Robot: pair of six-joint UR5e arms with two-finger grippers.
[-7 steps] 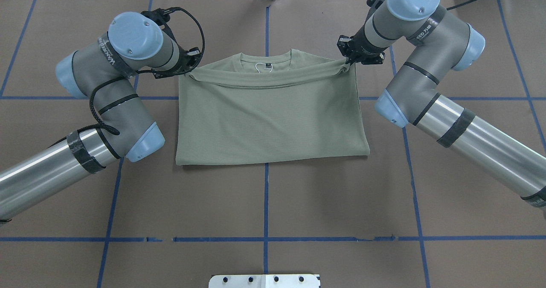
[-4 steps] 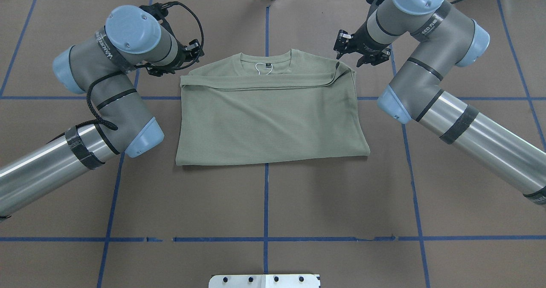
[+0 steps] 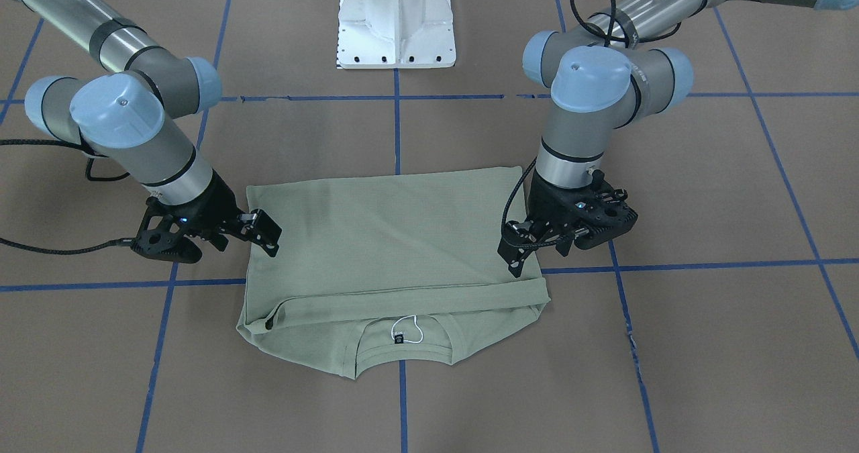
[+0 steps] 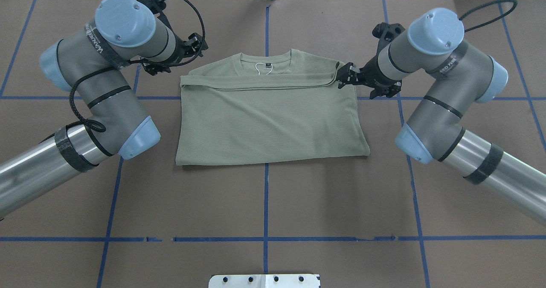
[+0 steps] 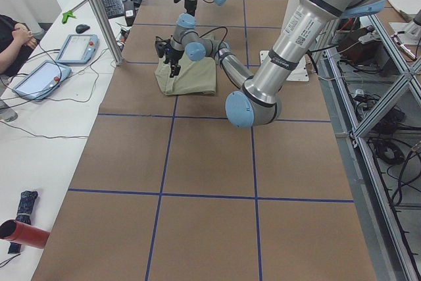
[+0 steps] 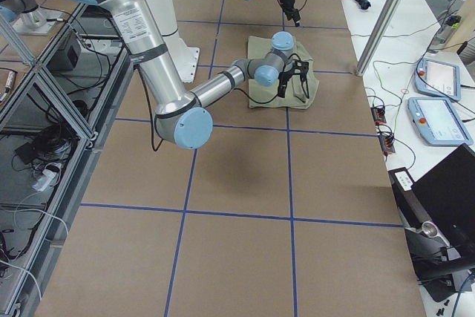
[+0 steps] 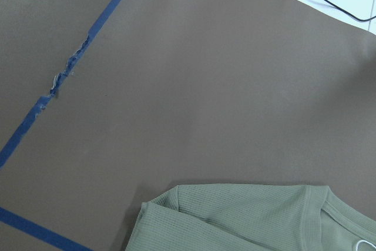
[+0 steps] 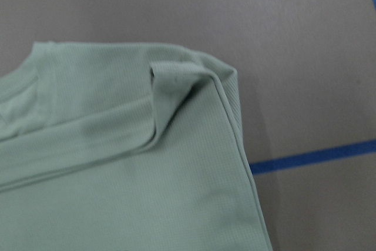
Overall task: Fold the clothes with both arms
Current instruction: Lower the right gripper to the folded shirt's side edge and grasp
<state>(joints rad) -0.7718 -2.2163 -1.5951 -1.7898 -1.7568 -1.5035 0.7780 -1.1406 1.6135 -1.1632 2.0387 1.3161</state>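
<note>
Overhead exterior view: the shirt (image 4: 268, 121) lies flat on the table (image 4: 273, 202) between the two grippers, its body extending from them toward the robot. Its near edge is a straight fold, well apart from either gripper. The left gripper (image 3: 537, 255) hangs just beside the shirt's far corner on its side, fingers spread, holding nothing. Its wrist camera shows bare table and that corner below. The right gripper (image 4: 344, 78) is at the opposite far corner, fingers spread, tips over the fabric edge. Contact cannot be determined. Between the grippers a doubled hem band runs straight across the shirt, and at the right gripper it ends in a small bunched tuck. Beyond the band, farther than both grippers, the collar lies exposed with a black neck label (image 4: 267, 65) and a white string loop (image 4: 261, 69). The fabric is pale sage-green and mostly smooth.
</note>
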